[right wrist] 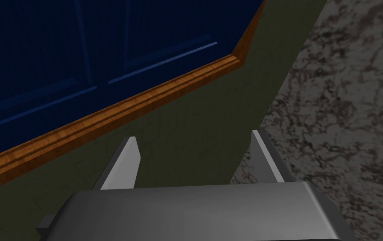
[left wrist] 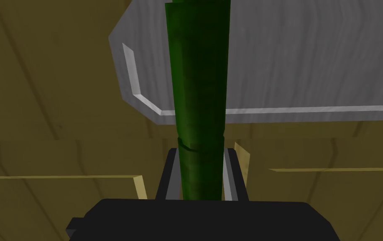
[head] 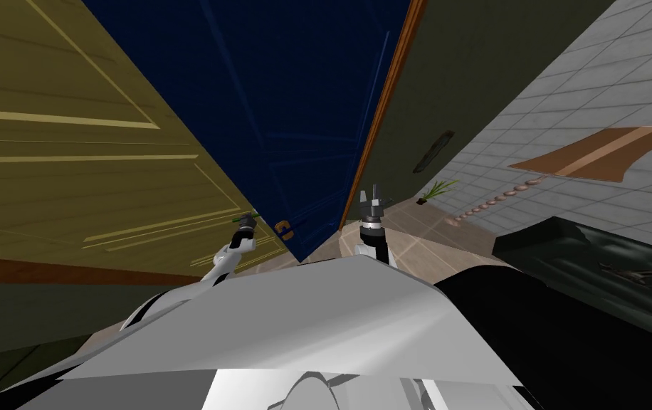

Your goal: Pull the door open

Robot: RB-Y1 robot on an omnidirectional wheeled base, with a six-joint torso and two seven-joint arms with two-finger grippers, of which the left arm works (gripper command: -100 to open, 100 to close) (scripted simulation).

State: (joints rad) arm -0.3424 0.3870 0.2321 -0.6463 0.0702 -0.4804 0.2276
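The yellow-olive panelled door is carrying a grey plate; the green bar handle is crossing that plate's chamfered end.

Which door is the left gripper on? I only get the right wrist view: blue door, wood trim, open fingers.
Observer: Not the blue door. The left gripper is at the yellow-brown door beside it.
Operator: Gripping anything?
Observer: Yes. Its fingers press the sides of a green handle.
Operator: What's behind the handle?
Observer: A grey plate on that yellow-brown door.
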